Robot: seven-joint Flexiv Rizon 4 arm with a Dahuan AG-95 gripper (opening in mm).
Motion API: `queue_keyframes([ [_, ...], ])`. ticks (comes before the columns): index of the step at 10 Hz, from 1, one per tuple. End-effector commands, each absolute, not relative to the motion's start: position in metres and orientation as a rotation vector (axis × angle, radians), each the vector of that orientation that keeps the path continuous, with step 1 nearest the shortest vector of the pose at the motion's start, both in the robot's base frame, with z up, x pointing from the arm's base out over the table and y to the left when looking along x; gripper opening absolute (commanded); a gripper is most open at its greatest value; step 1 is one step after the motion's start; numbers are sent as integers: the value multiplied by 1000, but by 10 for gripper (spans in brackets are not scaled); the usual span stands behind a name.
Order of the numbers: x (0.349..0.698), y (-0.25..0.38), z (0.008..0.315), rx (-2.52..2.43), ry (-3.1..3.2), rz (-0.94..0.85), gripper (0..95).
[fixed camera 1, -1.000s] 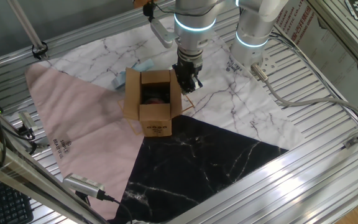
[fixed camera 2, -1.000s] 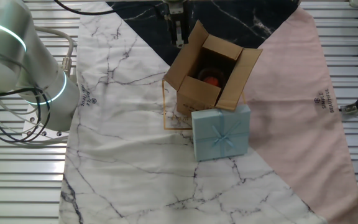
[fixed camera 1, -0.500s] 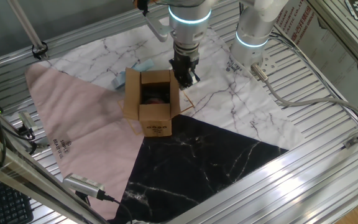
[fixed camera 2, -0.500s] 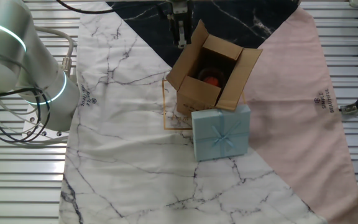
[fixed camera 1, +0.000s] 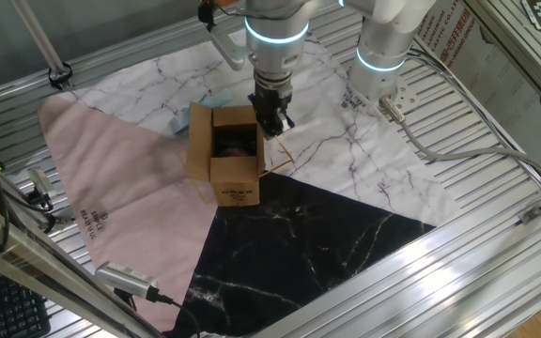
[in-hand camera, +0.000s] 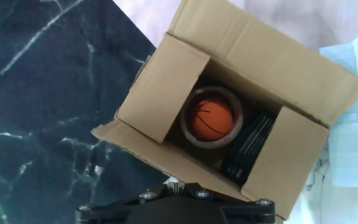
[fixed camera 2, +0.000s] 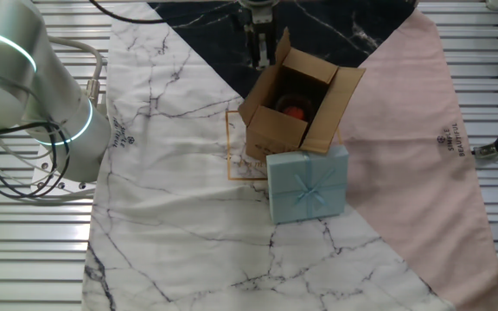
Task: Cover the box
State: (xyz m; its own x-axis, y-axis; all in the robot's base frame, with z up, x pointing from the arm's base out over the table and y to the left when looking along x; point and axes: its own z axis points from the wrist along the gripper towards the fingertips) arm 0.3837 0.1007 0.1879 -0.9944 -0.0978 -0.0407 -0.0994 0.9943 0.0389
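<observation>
One fixed view: box sits mid-table where pink, white and black cloths meet, flaps up, gripper at its flap on the arm side. Other fixed view: box wide open beside a blue gift box, so covering has barely begun, approx. all four flaps left. Hand view: orange ball visible inside; can't tell if jaws are open or closed.

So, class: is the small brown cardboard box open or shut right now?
Open. The small brown cardboard box has its flaps standing apart, and the hand view looks straight in at an orange ball sitting in a tape roll.
</observation>
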Motion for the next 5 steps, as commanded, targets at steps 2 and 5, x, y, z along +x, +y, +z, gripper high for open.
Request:
queue_keyframes([
  [2,391,97,187,-171,3097,61,0],
  [5,395,92,185,-185,3095,64,0],
])
